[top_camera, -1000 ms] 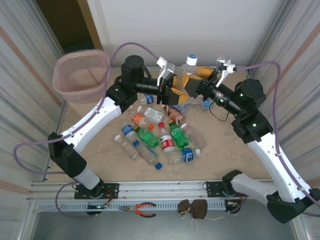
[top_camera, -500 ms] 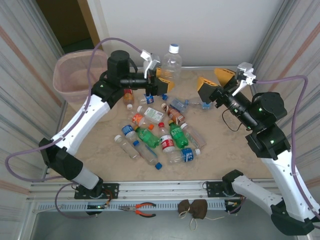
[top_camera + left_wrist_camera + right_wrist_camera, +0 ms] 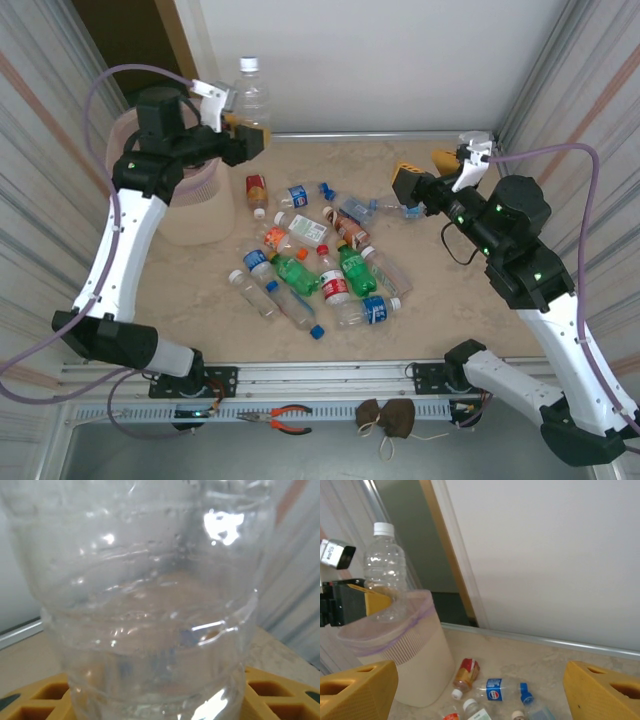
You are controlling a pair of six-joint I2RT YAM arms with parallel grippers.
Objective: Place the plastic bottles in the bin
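left tool (image 3: 245, 137): clenched low on the clear bottle (image 3: 250, 95); the left wrist view shows its yellow fingers (image 3: 30, 702) on either side of the bottle base.
clear bottle: upright, white cap on top, lifted off the desk (image 3: 450, 290), at the far-right edge of the bin (image 3: 200, 215). In the right wrist view its lower part shows through the translucent rim.
bin: far left on the desk, standing upright.
right tool (image 3: 425, 170): released, jaws wide apart, nothing between them; hangs over the far right of the desk.
loose bottles (image 3: 320, 265): a cluster lying mid-desk, between the two arms, the nearest close beside the bin.
change vs a second ago: both tools were then together at the clear bottle over the far centre of the desk. The left arm has since swung left and carried the bottle to the bin. The right tool has let go and pulled back to the right.
loose bottles vs a second ago: same layout.
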